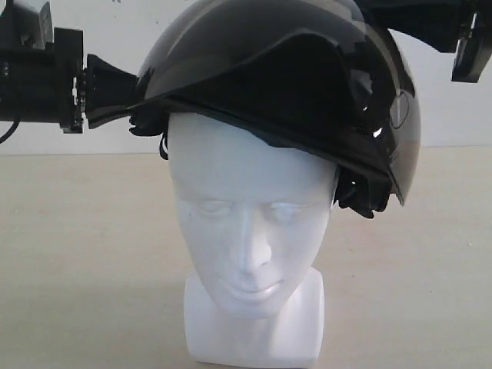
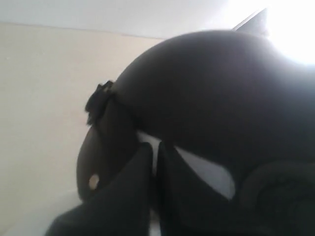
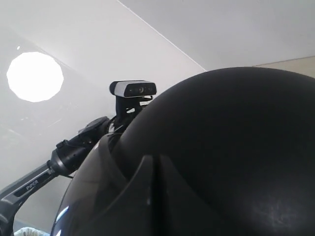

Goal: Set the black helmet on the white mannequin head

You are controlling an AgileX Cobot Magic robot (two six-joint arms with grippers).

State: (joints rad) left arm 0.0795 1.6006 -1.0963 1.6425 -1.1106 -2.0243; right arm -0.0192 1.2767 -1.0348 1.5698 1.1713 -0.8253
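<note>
The black helmet (image 1: 261,69) sits tilted on top of the white mannequin head (image 1: 246,207), its rim lower on the right of the exterior view. My left gripper (image 1: 135,86) is shut, its tips touching the helmet's left rim beside the padding. In the left wrist view the left gripper (image 2: 154,145) shows a thin gap, with the helmet (image 2: 221,88) above and a strip of the mannequin head (image 2: 206,169) behind. My right gripper (image 3: 156,158) is shut, its tips against the helmet (image 3: 236,137) next to the tinted visor (image 3: 93,196). The top edge of the exterior view cuts off part of the right gripper; the rest shows.
The head stands on a beige tabletop (image 1: 77,269) in front of a white wall (image 1: 77,15). The right wrist view shows a camera on a mount (image 3: 133,89), the other arm (image 3: 59,157) and a bright ceiling lamp (image 3: 34,76).
</note>
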